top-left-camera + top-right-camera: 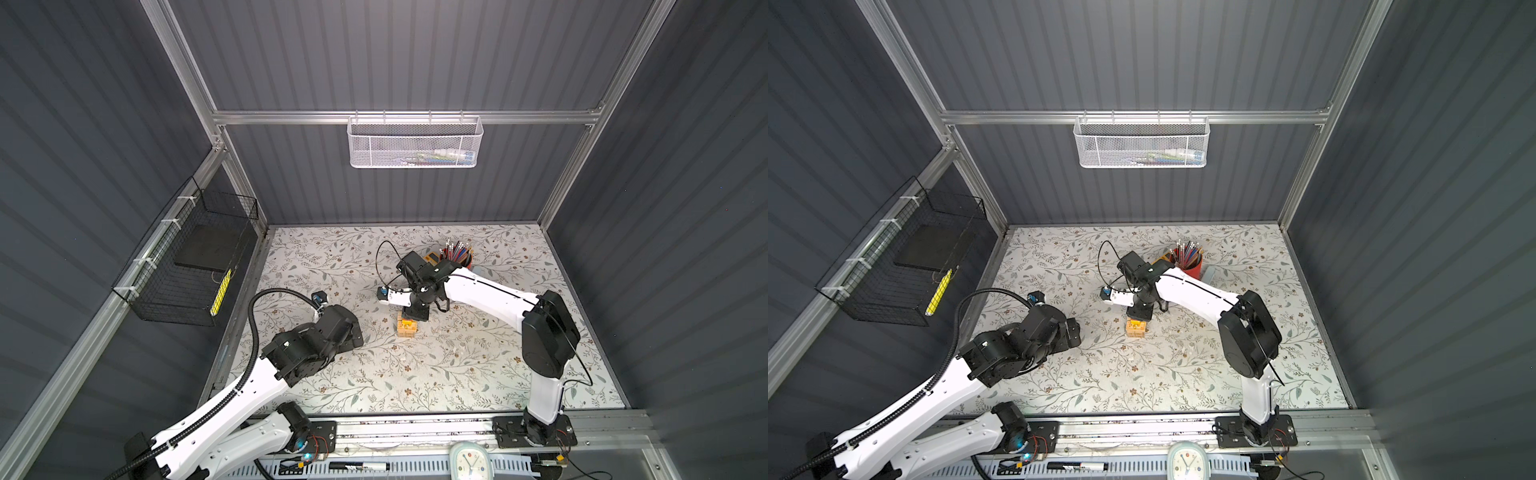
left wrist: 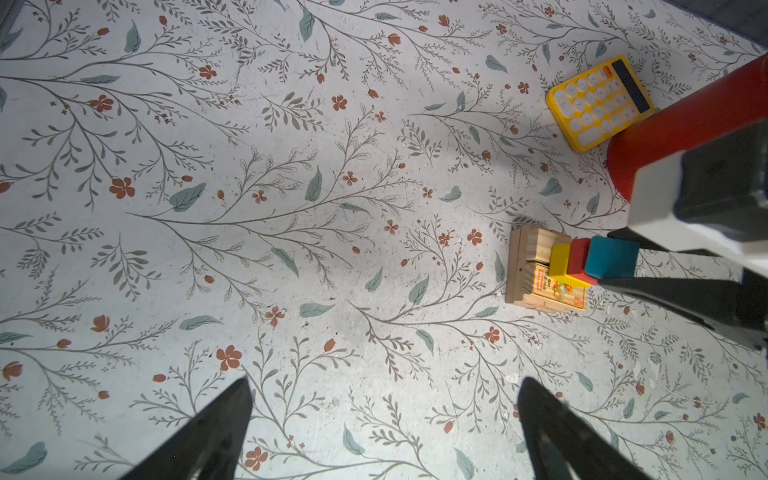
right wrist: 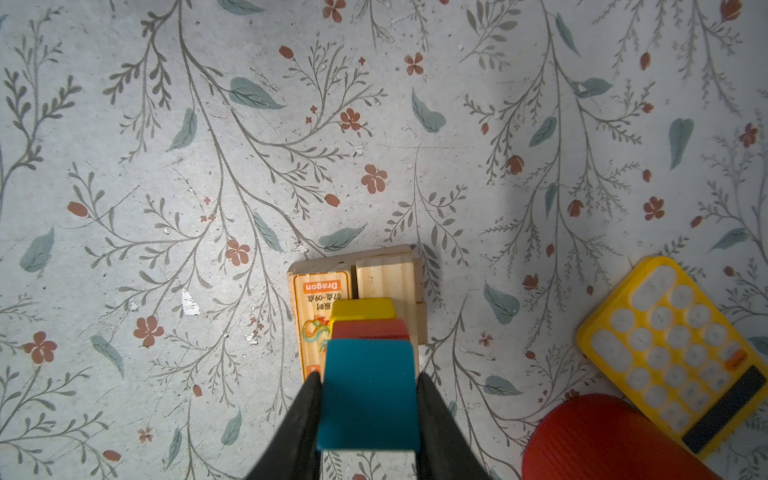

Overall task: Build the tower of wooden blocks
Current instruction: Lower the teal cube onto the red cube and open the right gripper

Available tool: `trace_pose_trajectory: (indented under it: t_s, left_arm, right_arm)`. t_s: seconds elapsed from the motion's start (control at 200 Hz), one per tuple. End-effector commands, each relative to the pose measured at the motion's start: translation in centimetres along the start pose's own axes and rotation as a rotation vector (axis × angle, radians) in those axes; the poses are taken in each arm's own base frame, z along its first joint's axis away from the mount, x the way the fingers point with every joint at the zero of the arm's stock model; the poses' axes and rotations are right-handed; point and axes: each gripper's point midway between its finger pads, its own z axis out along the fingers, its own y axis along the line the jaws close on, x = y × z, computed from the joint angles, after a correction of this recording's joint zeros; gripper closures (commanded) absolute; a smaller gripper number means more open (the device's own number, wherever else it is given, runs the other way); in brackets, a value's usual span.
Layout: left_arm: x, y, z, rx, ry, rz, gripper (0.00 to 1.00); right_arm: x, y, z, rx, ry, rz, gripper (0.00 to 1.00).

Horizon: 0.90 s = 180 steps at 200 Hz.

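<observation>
Right tool (image 3: 369, 376) clamps teal block (image 3: 368, 403) over floral tabletop (image 3: 166, 166); left tool (image 2: 385, 380) apart; grey walls (image 1: 415, 62).

— Where is the wood block tower (image 1: 406, 328)?
— Mid-worktop (image 1: 415, 374). The teal block (image 3: 370, 395) sits on top, between the right end effector's (image 3: 369, 376) jaws.
— Behind it?
— The pencil cup (image 1: 457, 257), with the calculator (image 1: 431, 258) just beside its left. The left end effector (image 2: 385, 380) is well left of the tower.

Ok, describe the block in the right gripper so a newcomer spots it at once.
Near the middle of the floral table, nearer the robot than the red pencil cup, stands the wood block tower. At its top, pinched by the right gripper, is the teal block: the only blue-green piece, above a red cube and a yellow cube.
</observation>
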Motion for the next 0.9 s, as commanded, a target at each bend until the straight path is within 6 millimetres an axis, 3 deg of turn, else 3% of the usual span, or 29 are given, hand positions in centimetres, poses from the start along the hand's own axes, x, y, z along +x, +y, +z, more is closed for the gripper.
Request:
trace_pose_trajectory:
  t_s: [0.0,0.896]
  left_arm:
    - [0.34,0.7,0.09,-0.019,0.004,0.006,0.0]
    - [0.24,0.66,0.0,-0.021,0.006,0.011,0.0]
  right_arm:
    - [0.14,-0.24,0.37,-0.008,0.012,-0.003,0.72]
    - [-0.29,-0.57,0.75,-0.002,0.001,-0.001,0.67]
